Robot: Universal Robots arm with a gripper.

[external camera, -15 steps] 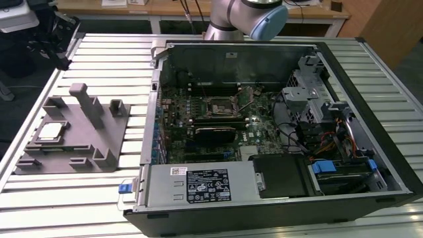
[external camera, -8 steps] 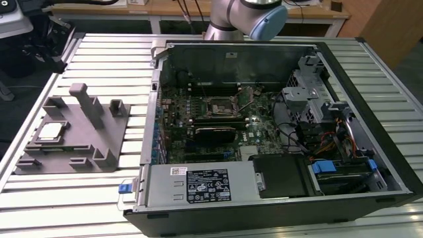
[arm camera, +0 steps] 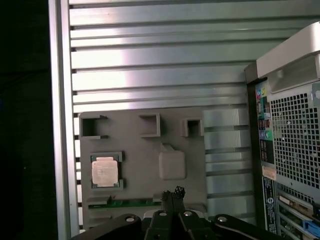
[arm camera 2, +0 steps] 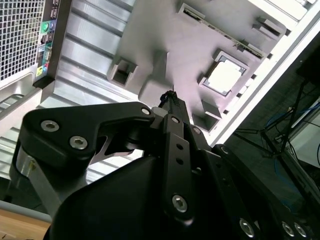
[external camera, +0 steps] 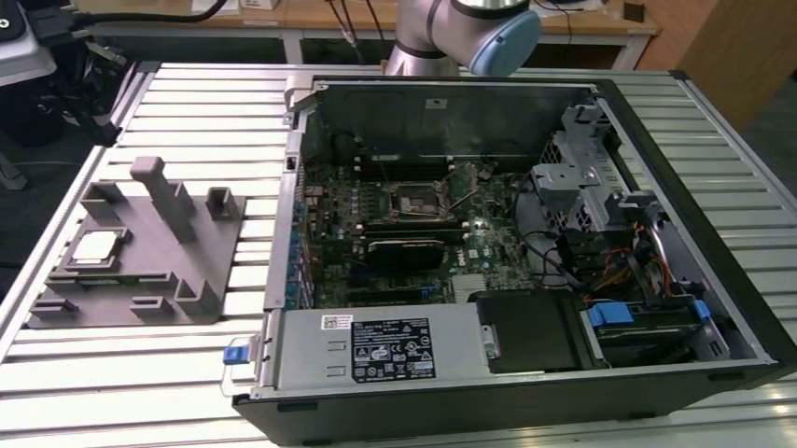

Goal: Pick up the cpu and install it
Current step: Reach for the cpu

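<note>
The cpu is a small pale silver square lying flat in a recess of the grey fixture block, on the exterior view's left. Both wrist views look down on it from well above: the cpu sits in its pocket with nothing touching it. My gripper hangs high over the fixture block, off to one side of the chip, with its thin black fingertips pressed together and nothing between them. The black-framed socket lies in the middle of the motherboard.
An open computer case lies on the slatted metal table, to the exterior view's right of the fixture. Its rear port panel borders both wrist views. A tall post rises from the fixture. The arm stands behind the case.
</note>
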